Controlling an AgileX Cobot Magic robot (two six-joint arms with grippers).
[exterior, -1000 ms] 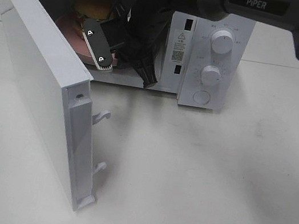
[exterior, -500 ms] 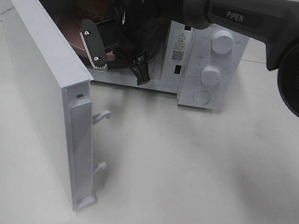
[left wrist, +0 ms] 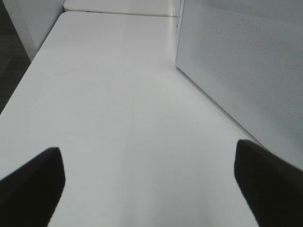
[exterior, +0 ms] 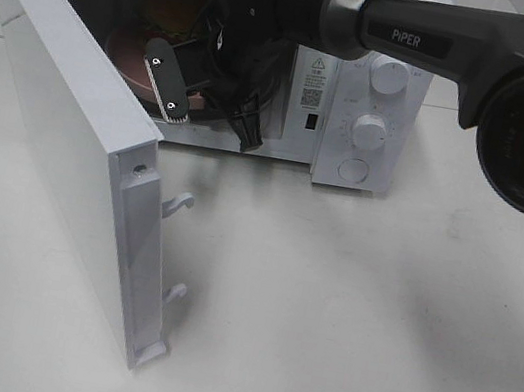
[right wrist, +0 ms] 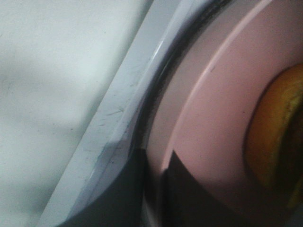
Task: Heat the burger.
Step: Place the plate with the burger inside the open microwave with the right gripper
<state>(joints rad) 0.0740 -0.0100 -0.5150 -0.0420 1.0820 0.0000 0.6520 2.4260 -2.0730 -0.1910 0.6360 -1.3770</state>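
**Exterior high view.** A white microwave (exterior: pixel 313 93) stands at the back of the table (exterior: pixel 351 324). Its door (exterior: pixel 60 130) is swung wide open toward the camera. The right arm reaches across into the cavity, and the right gripper (exterior: pixel 169 99) sits at the near rim of the pink plate (exterior: pixel 126 48). The burger (exterior: pixel 168 9) rests on that plate inside the cavity, largely hidden behind the arm. Only the golden bun shows. The left gripper is out of sight in this view.

**Left wrist view.** The left gripper (left wrist: pixel 151 189) hangs over the bare table. Its two dark fingertips (left wrist: pixel 33 184) are spread far apart, with nothing between them. The perforated outer face of the door stands close by.

**Right wrist view.** The dark fingers (right wrist: pixel 194 198) of the right gripper are drawn together on the plate's rim. A thin pink strip shows between them. The burger lies further in on the plate, blurred and partly cut off. The pale sill of the cavity opening (right wrist: pixel 118 123) runs just beside the rim.
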